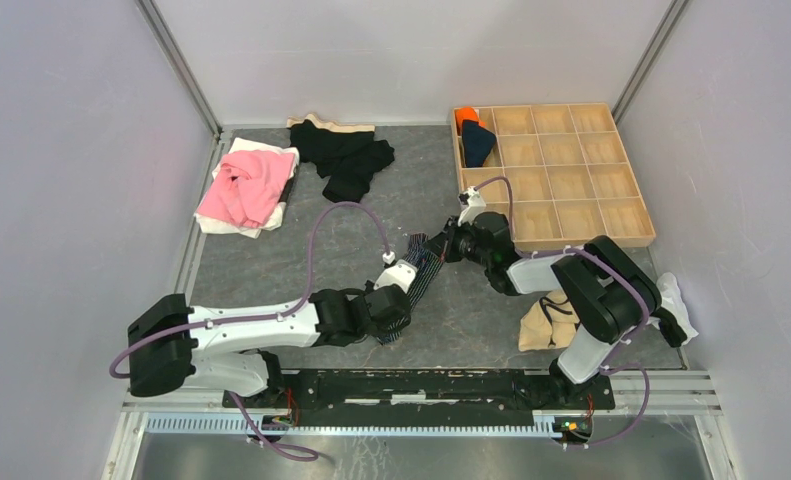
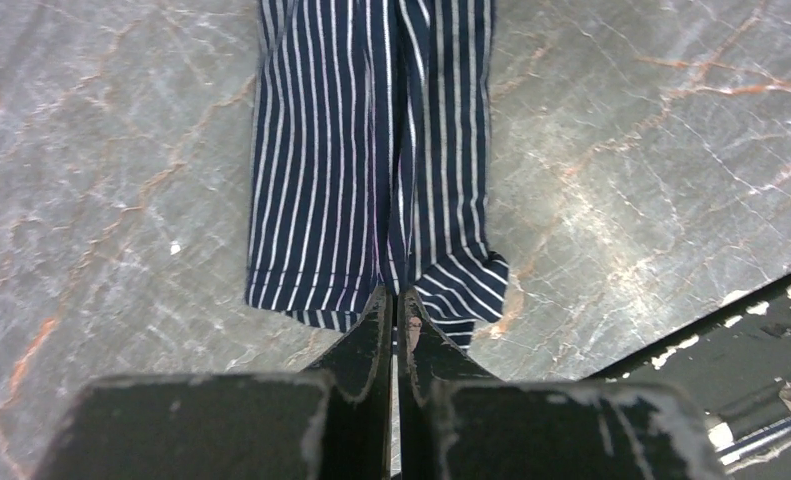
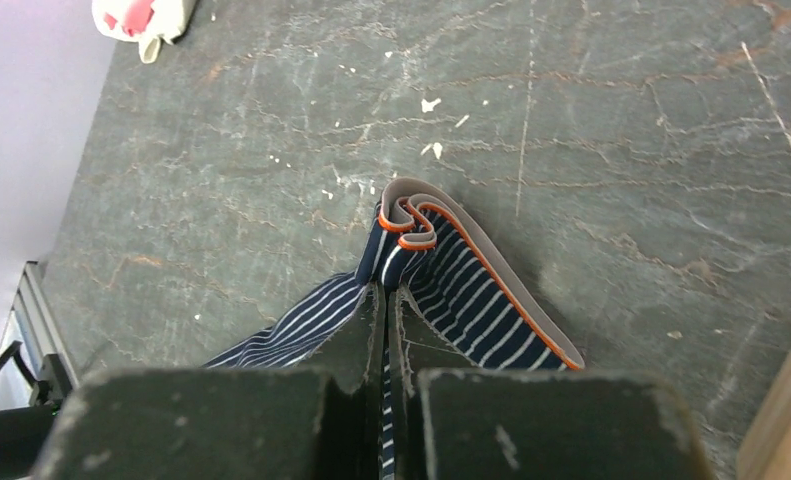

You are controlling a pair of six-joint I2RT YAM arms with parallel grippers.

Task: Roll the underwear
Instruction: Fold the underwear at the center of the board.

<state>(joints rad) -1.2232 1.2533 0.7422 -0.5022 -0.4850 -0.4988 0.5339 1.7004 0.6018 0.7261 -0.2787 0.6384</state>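
Note:
A navy underwear with thin pale stripes lies stretched in a narrow band across the middle of the table. My left gripper holds its near end. In the left wrist view the jaws are shut on the hem of the underwear, which runs flat away from them. My right gripper holds the far end. In the right wrist view it is shut on the underwear just behind the folded orange-edged waistband.
A wooden compartment tray stands at the back right, with an orange roll and a navy roll in its left cells. A pink garment and black garments lie at the back. Beige cloth and white cloth lie by the right arm's base.

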